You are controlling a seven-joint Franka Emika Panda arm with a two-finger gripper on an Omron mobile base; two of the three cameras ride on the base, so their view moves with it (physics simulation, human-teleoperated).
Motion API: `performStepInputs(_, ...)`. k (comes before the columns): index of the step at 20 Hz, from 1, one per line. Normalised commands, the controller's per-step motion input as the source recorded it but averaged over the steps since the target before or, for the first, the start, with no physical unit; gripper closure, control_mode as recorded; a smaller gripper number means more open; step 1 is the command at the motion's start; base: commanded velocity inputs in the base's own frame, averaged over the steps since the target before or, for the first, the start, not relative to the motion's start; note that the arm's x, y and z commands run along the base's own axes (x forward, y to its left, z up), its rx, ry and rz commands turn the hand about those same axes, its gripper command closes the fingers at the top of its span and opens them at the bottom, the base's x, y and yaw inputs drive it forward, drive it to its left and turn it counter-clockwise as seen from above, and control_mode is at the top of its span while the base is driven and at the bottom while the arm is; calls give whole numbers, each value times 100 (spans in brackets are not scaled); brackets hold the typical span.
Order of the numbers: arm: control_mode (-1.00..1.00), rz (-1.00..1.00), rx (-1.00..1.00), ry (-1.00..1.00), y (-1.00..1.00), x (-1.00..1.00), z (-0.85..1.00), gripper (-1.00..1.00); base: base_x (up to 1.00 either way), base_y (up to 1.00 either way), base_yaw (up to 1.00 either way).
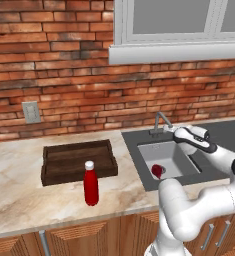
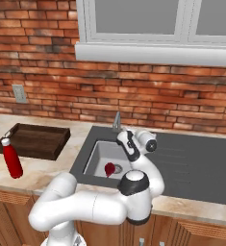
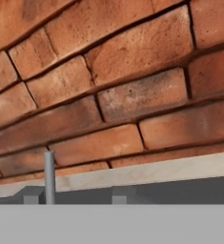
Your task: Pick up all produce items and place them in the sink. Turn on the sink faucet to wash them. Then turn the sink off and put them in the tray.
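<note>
The small dark-red produce item [image 1: 157,171] [image 2: 109,169] lies on the floor of the sink [image 1: 175,156] [image 2: 99,154], next to the round drain. My gripper [image 1: 178,134] [image 2: 121,139] hovers above the basin's back edge and points at the brick wall, just right of the sink faucet [image 1: 161,121] [image 2: 117,120]. In the hand view the faucet [image 3: 49,176] is a thin grey post at the lower left. How the jaws stand does not show, and nothing is seen in them. The dark wooden tray [image 1: 76,162] [image 2: 35,139] sits on the counter left of the sink.
A tall red bottle [image 1: 91,184] [image 2: 11,158] with a white cap stands in front of the tray near the counter's front edge. The brick wall [image 3: 123,95] rises close behind the faucet. A window sill [image 1: 176,52] juts out above.
</note>
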Motion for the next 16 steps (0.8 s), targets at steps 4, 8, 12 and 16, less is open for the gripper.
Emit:
performStepInputs(4,-100,-8,0,0,-63,0,-41,100,0,0,0)
performStepInputs(8,-100,-5,1,1,-64,0,-35,100,0,0,0)
performStepInputs(12,-100,-2,2,2,-69,0,-31,100,0,0,0)
performStepInputs(16,-100,0,3,4,-74,0,-31,100,0,0,0)
